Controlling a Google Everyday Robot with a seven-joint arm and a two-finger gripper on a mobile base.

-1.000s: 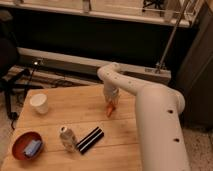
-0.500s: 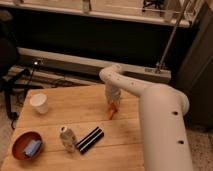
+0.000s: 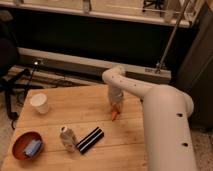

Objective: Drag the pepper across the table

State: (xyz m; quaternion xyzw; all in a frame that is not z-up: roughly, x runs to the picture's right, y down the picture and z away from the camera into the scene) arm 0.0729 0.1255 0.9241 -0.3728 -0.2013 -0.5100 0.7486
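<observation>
Wooden planks of the table fill the lower left of the frame, where a red bowl, a silver can and a black bar sit nearest, clear of the work. Farther back stands a white cup. Right of centre the claw points down over the pepper, low enough to push it along; whether it pinches the pepper I cannot tell.

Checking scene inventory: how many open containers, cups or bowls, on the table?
2: white cup near the table's left edge, red bowl at front-left corner. Claw is down at the pepper, right side.
</observation>
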